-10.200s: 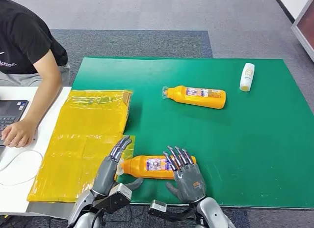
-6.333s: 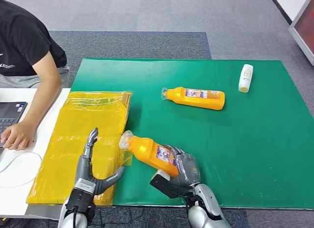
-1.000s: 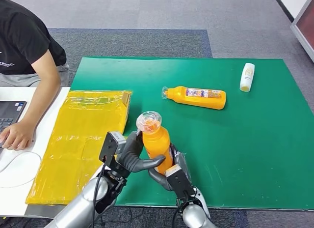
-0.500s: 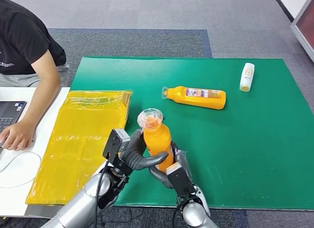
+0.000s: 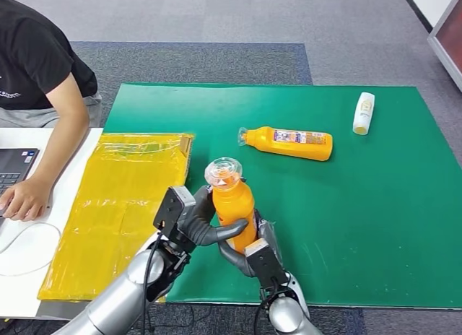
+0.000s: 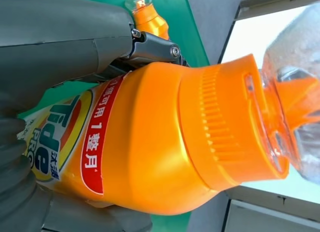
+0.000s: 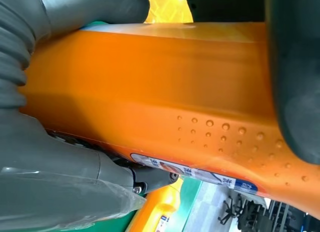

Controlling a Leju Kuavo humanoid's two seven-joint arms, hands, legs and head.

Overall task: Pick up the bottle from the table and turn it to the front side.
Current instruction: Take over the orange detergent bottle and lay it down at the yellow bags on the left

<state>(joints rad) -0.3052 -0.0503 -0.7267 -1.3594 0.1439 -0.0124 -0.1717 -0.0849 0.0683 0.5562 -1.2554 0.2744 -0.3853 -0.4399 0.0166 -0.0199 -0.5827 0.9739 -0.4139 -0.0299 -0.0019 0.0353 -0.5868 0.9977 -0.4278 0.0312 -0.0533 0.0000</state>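
An orange detergent bottle point(image 5: 233, 205) with a clear cap stands upright above the near edge of the green mat point(image 5: 349, 205), cap toward the camera. My left hand point(image 5: 203, 223) wraps it from the left, thumb across its front. My right hand point(image 5: 256, 248) grips its lower part from below and behind. The left wrist view has the bottle point(image 6: 151, 142) up close with its red and yellow label. In the right wrist view the plain orange side of the bottle point(image 7: 158, 82) lies between grey fingers point(image 7: 68, 177).
A second orange bottle point(image 5: 289, 143) lies on its side mid-mat. A small white bottle point(image 5: 363, 112) lies at the far right. A yellow plastic bag point(image 5: 123, 205) covers the mat's left edge. A person point(image 5: 38, 75) sits at the left with a hand on a laptop point(image 5: 14, 169).
The held bottle and both hands have shifted slightly right and up over the last second. Earlier the bottle lay flat by my hands, then my right hand lifted it.
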